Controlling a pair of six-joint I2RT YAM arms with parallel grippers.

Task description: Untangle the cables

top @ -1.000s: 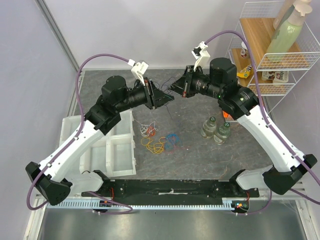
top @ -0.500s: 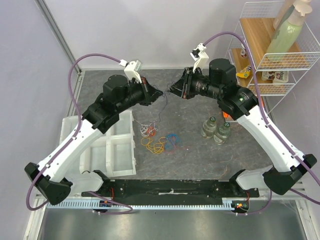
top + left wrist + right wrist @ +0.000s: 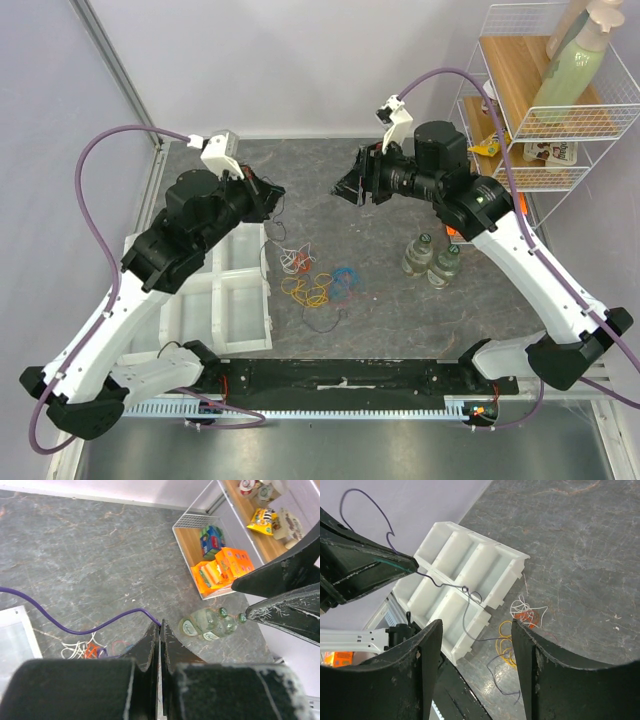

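Grey table (image 3: 385, 305): left claw (image 3: 270, 190) pinching purple cable (image 3: 100, 628), right claw (image 3: 346, 186) wide; coloured cables (image 3: 316, 282) heaped

Bare tabletop (image 3: 310, 165) lies open between left gripper (image 3: 272, 190) and right gripper (image 3: 345, 187), tips well apart. Dark cable (image 3: 74, 632) dangles from left tip, beside tray (image 3: 245, 310). Bottles (image 3: 432, 260) block right of cables (image 3: 315, 282). Rack (image 3: 540, 120) walls far right.

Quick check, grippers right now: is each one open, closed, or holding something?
Left gripper: closed, pinching a thin purple wire.
Right gripper: open, holding nothing.
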